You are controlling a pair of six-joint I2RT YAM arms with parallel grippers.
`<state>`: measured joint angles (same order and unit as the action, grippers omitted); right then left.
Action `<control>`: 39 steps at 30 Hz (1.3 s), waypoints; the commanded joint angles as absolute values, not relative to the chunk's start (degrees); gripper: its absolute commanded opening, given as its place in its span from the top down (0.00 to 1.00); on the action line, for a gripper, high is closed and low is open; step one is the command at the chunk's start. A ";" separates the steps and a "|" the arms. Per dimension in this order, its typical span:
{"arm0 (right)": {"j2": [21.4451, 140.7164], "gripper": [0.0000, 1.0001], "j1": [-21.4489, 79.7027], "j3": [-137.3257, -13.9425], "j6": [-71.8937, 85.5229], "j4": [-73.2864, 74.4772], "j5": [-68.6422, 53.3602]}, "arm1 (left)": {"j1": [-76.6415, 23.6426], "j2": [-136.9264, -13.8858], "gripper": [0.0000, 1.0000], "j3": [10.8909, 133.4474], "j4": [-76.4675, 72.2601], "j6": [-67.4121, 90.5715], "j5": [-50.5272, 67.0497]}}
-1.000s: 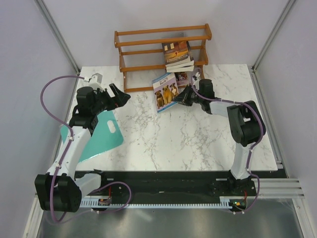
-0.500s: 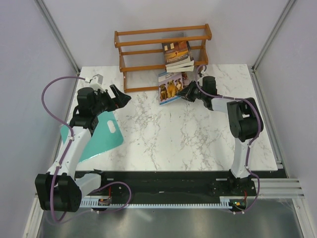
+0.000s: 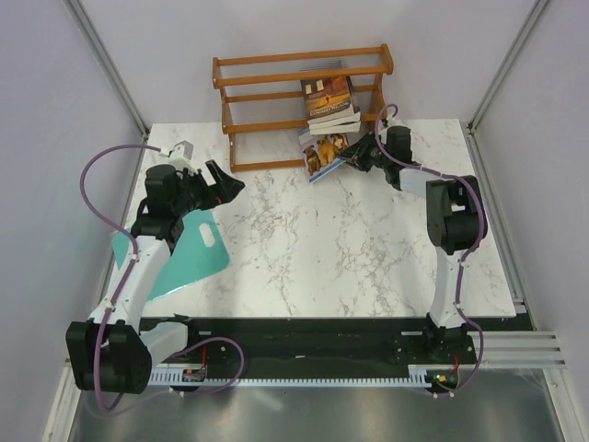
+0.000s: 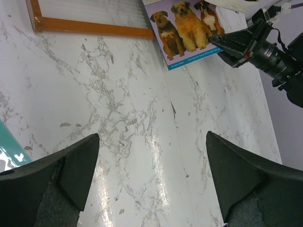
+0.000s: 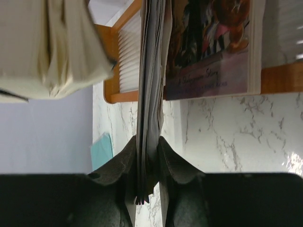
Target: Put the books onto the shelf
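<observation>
Remotely, I saw the right gripper (image 3: pixel 361 157) clenched on the dog book (image 3: pixel 327 154). Through the right wrist camera its two fingers (image 5: pixel 124 163) pressed against either face of the book's thin page block (image 5: pixel 150 94), near one edge. From above, that book sat tilted at the foot of the shelf (image 3: pixel 304 63), cover with the dogs facing up. Its far edge lay just beside the lower front rail, under the stack of books (image 3: pixel 329 101) already lying on the upper tier. I could not tell whether the held book touched the rail or the marble table (image 3: pixel 322 249). The stack leaned a little, with a brown-orange cover on top and pale page edges showing beneath. In the right wrist view another illustrated cover (image 5: pixel 208 42) stood just right of the held book, in front of the orange wood, and a cream block of pages (image 5: pixel 47 47) filled the upper left corner. The right arm reached far out across the table toward the shelf. The left gripper (image 3: pixel 221 180) was released, its jaws spread wide and holding nothing. It hovered over bare marble well apart from the books. Through its own camera I saw the dogs' cover (image 4: pixel 187 26) and a shelf rail (image 4: pixel 90 27) ahead of it. The teal cutting board (image 3: pixel 189 253) lay flat at the table's left edge, partly under the left arm.
</observation>
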<state>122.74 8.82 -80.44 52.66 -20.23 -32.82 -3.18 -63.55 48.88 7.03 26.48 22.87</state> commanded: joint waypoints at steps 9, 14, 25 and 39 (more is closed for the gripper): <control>127.71 0.73 7.21 -83.16 57.92 -23.81 -30.95 | -2.81 -63.63 0.00 48.60 4.57 24.26 24.35; 126.73 0.75 6.51 -80.59 60.37 -28.12 -28.48 | -2.90 -63.72 0.00 48.60 4.57 24.26 24.61; 129.81 0.78 5.71 -80.16 66.61 -36.29 -28.65 | -2.90 -64.16 0.00 49.04 4.57 23.91 24.96; 138.86 0.77 3.17 -76.91 85.33 -63.97 -31.73 | -2.90 -64.86 0.00 48.69 4.57 23.82 25.31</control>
<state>135.20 4.97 -78.72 74.76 -46.98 -30.81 -3.07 -64.55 48.58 6.74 26.46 23.94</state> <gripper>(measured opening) 0.243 0.996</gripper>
